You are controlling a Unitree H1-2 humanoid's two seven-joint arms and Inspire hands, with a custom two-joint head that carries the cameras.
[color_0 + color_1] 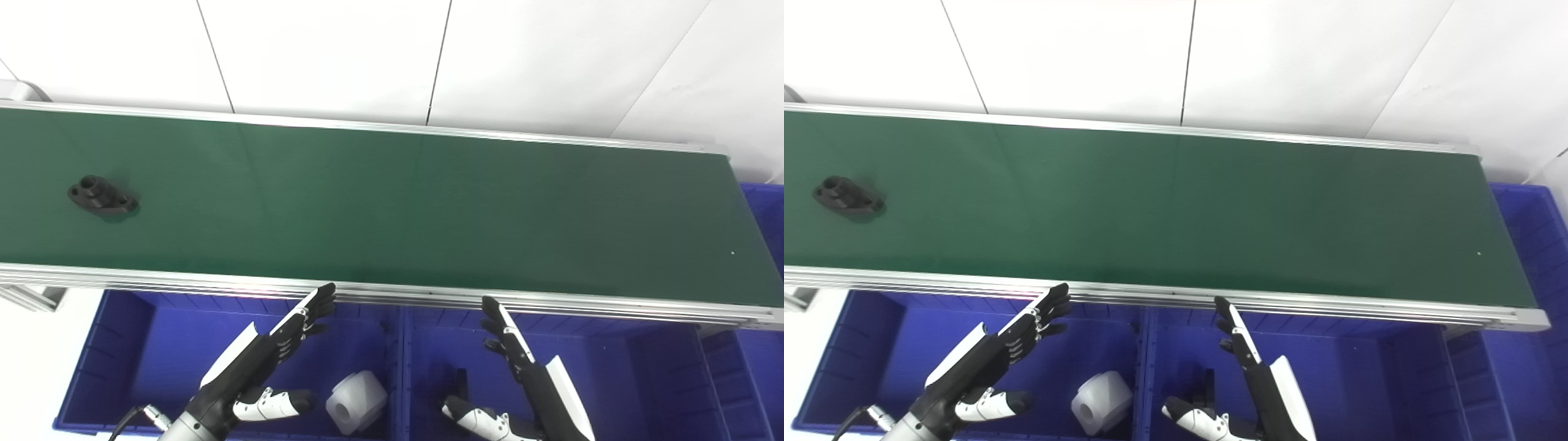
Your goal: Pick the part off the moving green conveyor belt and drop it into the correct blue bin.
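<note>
A black flanged part (101,196) lies on the green conveyor belt (392,208) at its far left. Both hands hover below the belt's near rail, over the blue bins. My left hand (269,358) is open, fingers stretched toward the rail, thumb out to the side, holding nothing. My right hand (511,367) is open too, fingers straight and pointing up at the rail, empty. A white cylindrical part (356,403) rests in the left blue bin (131,343). A dark part (460,380) shows in the middle blue bin (618,373), partly hidden by my right hand.
An aluminium rail (392,294) edges the belt on the near side. Another blue bin (765,208) stands past the belt's right end. A white wall rises behind the belt, and white floor shows at the lower left.
</note>
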